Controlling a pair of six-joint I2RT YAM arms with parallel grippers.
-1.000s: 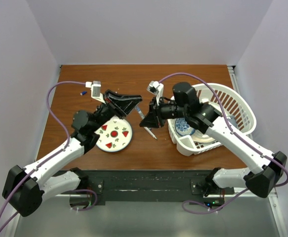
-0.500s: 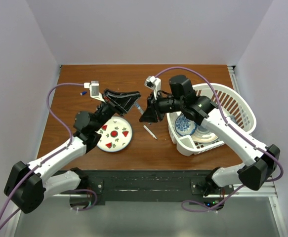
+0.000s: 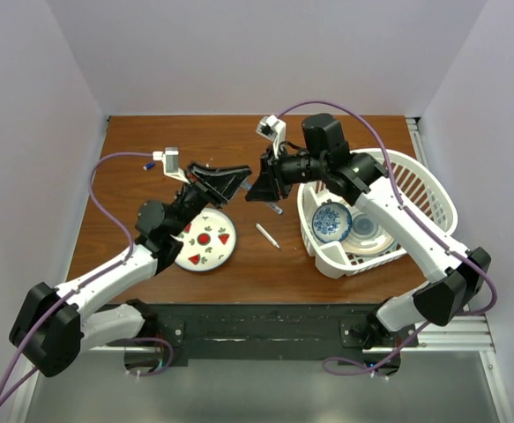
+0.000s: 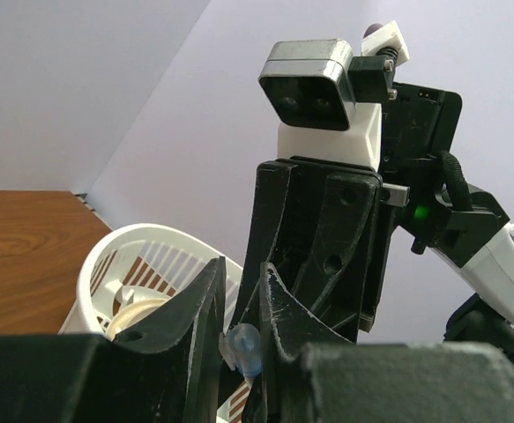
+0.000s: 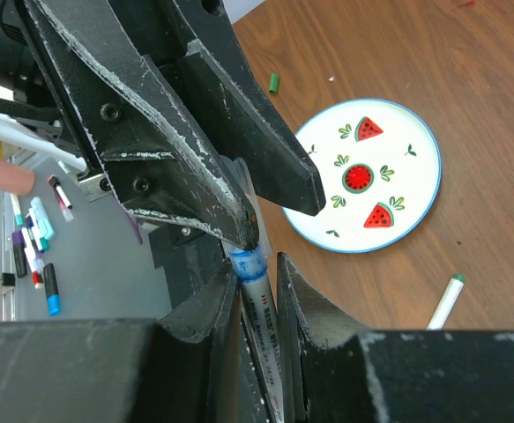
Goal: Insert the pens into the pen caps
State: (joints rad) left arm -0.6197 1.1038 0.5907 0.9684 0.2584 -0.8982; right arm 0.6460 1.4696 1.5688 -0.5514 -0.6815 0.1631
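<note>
Now right end effector [image 5: 258, 273] farther back, pen [image 5: 264, 319] at cap [image 4: 244, 344].

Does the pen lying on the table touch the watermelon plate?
Apart. The top view shows a strip of bare brown table between the pen and the rim of the watermelon plate.

The left gripper [image 3: 239, 179] and right gripper [image 3: 255, 187] meet tip to tip over the middle of the brown wooden tabletop [image 3: 195, 141], barring passage there. A white slatted plastic basket [image 3: 420, 181] walls the right; bare wood lies behind both.
</note>
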